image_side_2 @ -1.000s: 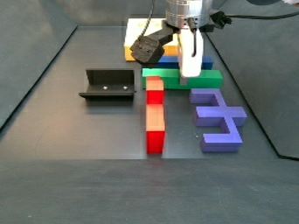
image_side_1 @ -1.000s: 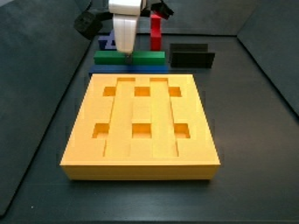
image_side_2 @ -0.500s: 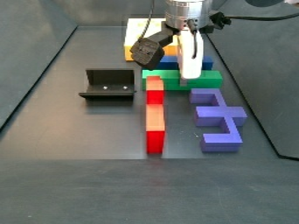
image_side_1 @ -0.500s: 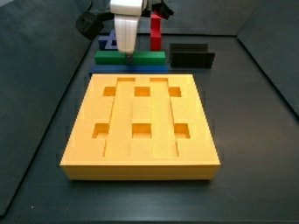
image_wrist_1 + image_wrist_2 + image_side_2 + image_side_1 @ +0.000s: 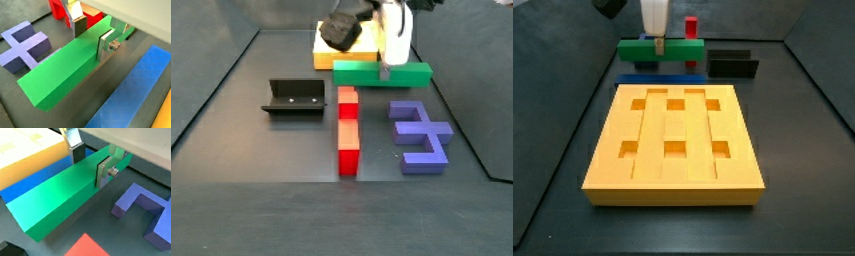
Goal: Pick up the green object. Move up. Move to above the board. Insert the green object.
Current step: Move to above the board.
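My gripper (image 5: 653,38) is shut on the green object (image 5: 660,47), a long flat bar, across its width near the middle. It holds the bar level, above the floor, beyond the board's far end. In a side view the gripper (image 5: 394,58) hangs over the bar (image 5: 382,73). Both wrist views show the silver fingers (image 5: 107,42) (image 5: 105,170) pressed on the bar's long sides (image 5: 63,72) (image 5: 57,200). The board (image 5: 673,140), orange-yellow with grooves and square recesses, lies nearer the camera; its corner shows in a wrist view (image 5: 27,153).
A blue bar (image 5: 653,72) lies on the floor between the green one and the board (image 5: 27,184). A red piece (image 5: 348,130), a purple piece (image 5: 418,135) and the black fixture (image 5: 294,97) lie on the floor close by.
The gripper has risen with the green object, which has come off the floor and now hangs above it.
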